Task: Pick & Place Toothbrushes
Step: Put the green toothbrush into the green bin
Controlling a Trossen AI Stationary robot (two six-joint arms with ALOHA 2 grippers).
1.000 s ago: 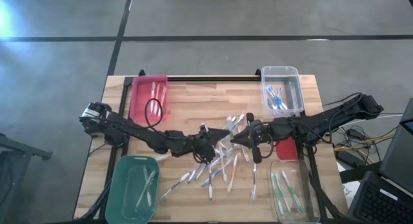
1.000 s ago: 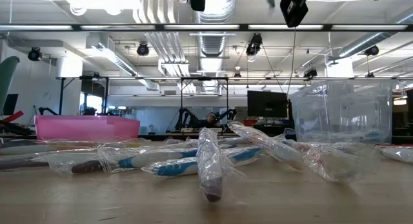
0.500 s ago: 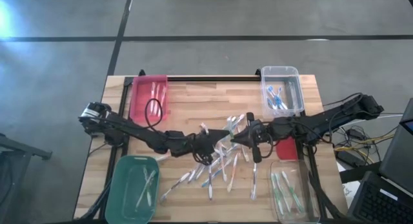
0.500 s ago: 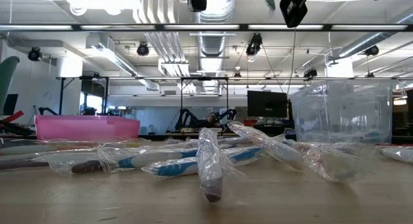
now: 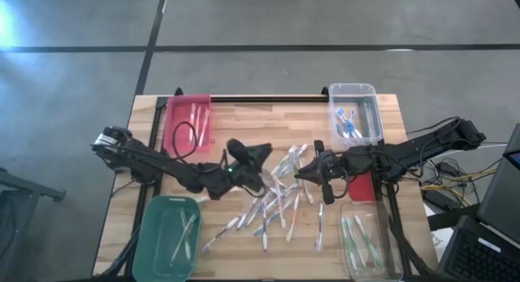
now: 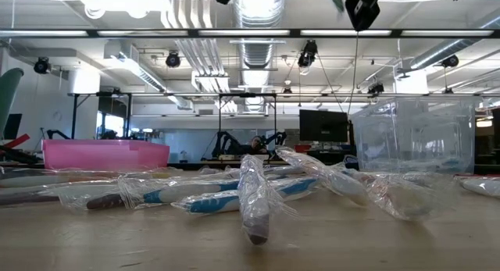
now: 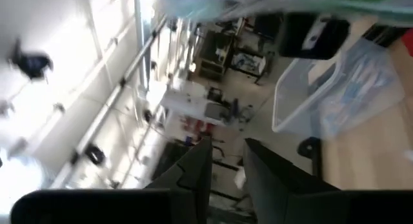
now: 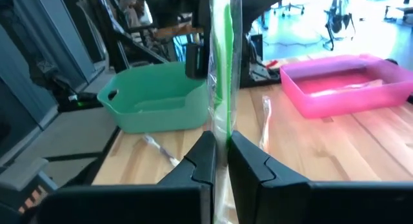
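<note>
Right fingers [image 8: 221, 161]: clamped on a green toothbrush [image 8: 226, 69] in crinkly clear wrap, above the wooden counter [image 5: 244, 127].
Left fingers [image 7: 227, 169]: parted, grasping nothing.
Pile [image 5: 280, 202]: thin wrapped sticks between them.

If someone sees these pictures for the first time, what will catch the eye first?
Probably the pile of wrapped toothbrushes scattered over the middle of the table, with both arms meeting above it. The right gripper is shut on a green toothbrush in clear wrap. Four bins stand at the corners: pink, green and two clear.
</note>
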